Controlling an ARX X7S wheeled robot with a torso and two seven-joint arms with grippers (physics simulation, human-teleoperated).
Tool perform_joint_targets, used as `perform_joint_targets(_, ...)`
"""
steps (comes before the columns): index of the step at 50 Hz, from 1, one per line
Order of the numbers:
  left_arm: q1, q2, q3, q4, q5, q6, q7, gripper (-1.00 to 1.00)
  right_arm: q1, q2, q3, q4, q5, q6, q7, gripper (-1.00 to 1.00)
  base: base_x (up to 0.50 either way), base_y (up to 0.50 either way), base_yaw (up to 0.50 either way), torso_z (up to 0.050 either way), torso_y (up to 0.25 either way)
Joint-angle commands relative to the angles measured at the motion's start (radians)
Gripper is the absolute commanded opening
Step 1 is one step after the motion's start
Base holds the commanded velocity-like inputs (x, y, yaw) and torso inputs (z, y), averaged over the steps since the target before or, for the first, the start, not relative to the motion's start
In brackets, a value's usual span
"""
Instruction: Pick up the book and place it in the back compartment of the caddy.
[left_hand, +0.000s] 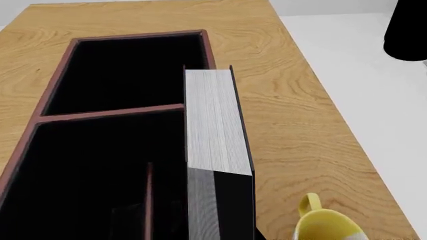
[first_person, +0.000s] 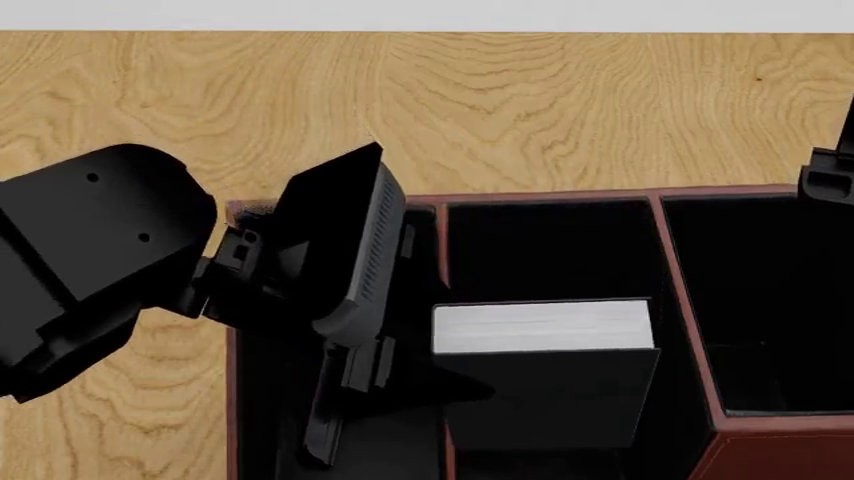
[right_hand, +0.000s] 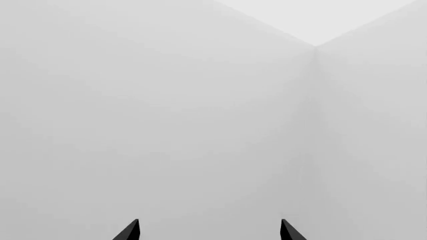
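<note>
Two hands belong to this robot. Nearest in the head view, the left hand (first_person: 350, 400) hangs over the caddy's (first_person: 687, 330) leftmost cell, gripping the book (first_person: 545, 345), its fingers dark against the black lining. The book is held upright above the middle cells of the maroon caddy, white page block up. In the left wrist view, a cross divider (left_hand: 110, 114) parts the smaller back compartment (left_hand: 130, 75) from the larger cell, and a yellow mug (left_hand: 327, 225) sits on the wooden table (left_hand: 293, 120) beside the caddy. The right hand (right_hand: 208, 231) faces blank grey walls, fingertips (right_hand: 130, 231) spread apart, grasping nothing.
</note>
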Motion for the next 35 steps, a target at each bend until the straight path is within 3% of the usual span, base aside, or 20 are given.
perform_joint_targets(1,0.001,0.021,-0.017,-0.018,-0.030,0.000,-0.006,-1.00,-0.008,0.005,0.010,-0.003,0.009,-0.001,0.005,1.00,0.00,0.00,0.00,0.000,0.000)
perform_joint_targets(35,0.045,0.081,0.014,-0.150,0.006,0.095,0.037,-1.00,-0.031,0.021,0.006,0.009,0.002,-0.024,0.012,1.00,0.00,0.00,0.00,0.000,0.001)
